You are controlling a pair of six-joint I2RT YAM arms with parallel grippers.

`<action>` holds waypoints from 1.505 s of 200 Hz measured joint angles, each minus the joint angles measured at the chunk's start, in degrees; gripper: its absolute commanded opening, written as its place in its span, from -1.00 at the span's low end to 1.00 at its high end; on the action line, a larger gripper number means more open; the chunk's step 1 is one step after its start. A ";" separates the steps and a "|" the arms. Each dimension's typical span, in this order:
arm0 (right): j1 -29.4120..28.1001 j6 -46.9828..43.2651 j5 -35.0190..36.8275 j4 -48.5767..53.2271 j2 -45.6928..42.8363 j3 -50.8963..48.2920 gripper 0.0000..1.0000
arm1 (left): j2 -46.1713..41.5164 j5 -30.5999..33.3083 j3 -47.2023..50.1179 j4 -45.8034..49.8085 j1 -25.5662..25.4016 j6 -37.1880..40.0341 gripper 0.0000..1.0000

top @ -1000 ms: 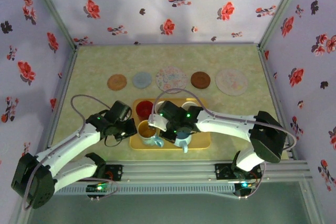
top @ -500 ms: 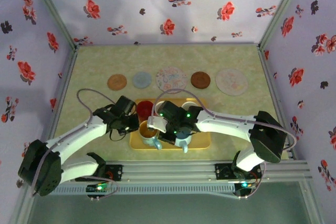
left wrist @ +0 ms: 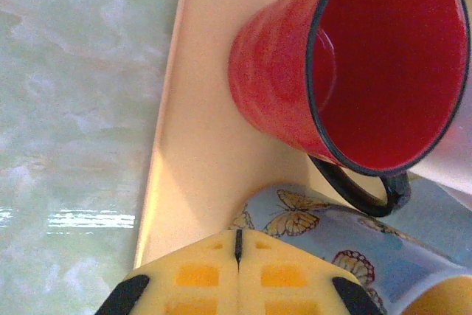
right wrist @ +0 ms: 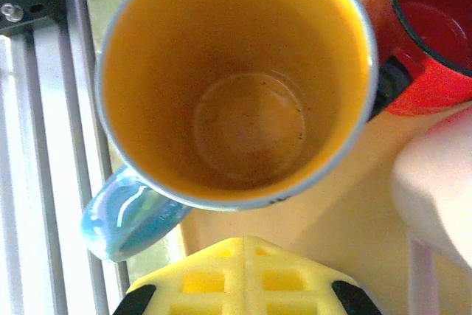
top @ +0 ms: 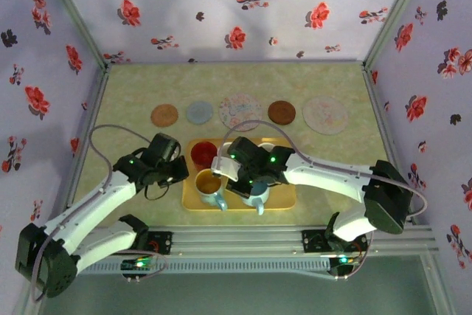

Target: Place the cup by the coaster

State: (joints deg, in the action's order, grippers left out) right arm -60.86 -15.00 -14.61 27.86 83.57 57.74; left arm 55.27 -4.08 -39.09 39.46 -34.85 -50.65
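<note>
Five cups stand on the yellow tray (top: 284,198), among them a red cup (top: 203,154), a butterfly-patterned cup (top: 208,182) with an orange inside, and a light blue cup (top: 257,198) partly under the right arm. My left gripper (top: 184,174) is shut at the tray's left edge. In the left wrist view its tip (left wrist: 238,245) lies against the butterfly cup (left wrist: 354,245), just below the red cup (left wrist: 346,64). My right gripper (top: 225,175) is shut and holds nothing. It hovers (right wrist: 243,245) just beside the butterfly cup (right wrist: 236,86). Five round coasters lie in a row behind the tray, among them a brown coaster (top: 164,115).
In the coaster row are a blue-grey one (top: 199,112), a large floral one (top: 240,111), a dark brown one (top: 281,112) and a large pale one (top: 325,114). Floral walls enclose the table. A metal rail (top: 243,240) runs along the near edge.
The left arm has shifted, with its wrist drawn back and left while its tip stays by the tray's left edge. The right gripper has barely moved. The cups have not moved.
</note>
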 measured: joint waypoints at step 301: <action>0.39 -0.04 -1.77 -1.77 3.65 1.14 -1.00 | 9.03 -5.09 -4.09 1.90 2.51 7.41 -0.99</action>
State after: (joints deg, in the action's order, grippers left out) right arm -60.47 -15.05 -16.38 26.09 87.22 58.87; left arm 64.29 -9.17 -43.18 41.36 -32.34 -43.24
